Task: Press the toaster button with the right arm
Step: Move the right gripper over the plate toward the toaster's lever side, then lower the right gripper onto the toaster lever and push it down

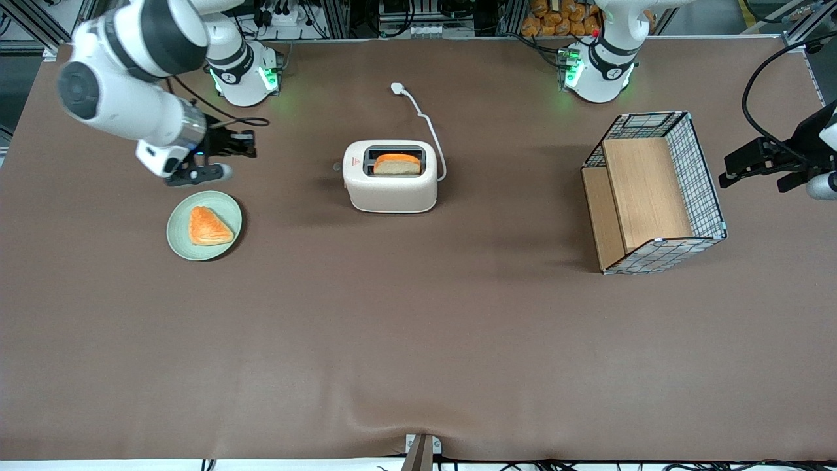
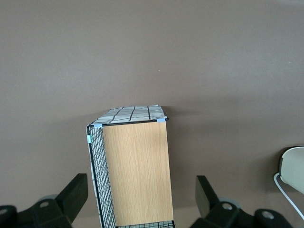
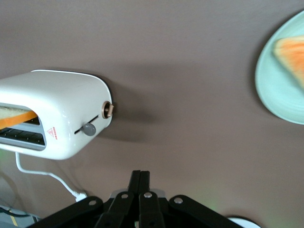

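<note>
Currently the gripper (image 3: 140,183) is hovering above the table near the plate (image 1: 180,243), fingers pressed together into one blunt tip, probably for poking. It's pointing at the toaster (image 1: 390,185) mid-table; the toaster button (image 3: 88,129) is facing it, well apart.

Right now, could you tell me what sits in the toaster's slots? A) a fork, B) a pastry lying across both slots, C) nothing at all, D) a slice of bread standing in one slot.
D: in the front view a slice of bread stands in one slot of the toaster, while the gripper hangs above the table near the green plate, its fingers shut.
</note>
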Controlling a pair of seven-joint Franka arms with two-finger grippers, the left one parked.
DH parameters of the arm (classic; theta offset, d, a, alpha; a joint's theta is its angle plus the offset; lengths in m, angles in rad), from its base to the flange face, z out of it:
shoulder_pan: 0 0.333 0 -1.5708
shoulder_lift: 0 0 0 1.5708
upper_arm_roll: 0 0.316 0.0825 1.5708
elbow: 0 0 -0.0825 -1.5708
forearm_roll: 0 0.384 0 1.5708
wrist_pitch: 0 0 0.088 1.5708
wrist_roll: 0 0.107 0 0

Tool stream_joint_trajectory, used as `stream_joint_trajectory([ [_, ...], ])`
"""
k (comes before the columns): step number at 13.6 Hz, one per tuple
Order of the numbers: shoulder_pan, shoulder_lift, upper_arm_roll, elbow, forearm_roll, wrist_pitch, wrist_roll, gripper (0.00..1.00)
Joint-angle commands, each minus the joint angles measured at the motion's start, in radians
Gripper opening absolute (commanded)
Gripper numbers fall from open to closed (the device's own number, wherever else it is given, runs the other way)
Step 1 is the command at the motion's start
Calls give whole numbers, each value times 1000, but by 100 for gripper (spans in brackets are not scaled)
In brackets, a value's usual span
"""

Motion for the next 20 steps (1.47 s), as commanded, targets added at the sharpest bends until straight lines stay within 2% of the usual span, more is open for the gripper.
stream_joint_trajectory([
  [1, 58, -40, 0, -145, 174, 151, 8, 0],
  [3, 135, -29, 40, -225, 227, 342, 10, 0],
  [6, 170, 43, 50, -228, 353, 411, -2, 0],
  [8, 225, 81, 58, -231, 388, 482, -4, 0],
  [20, 218, 135, 58, -228, 404, 536, -10, 0],
])
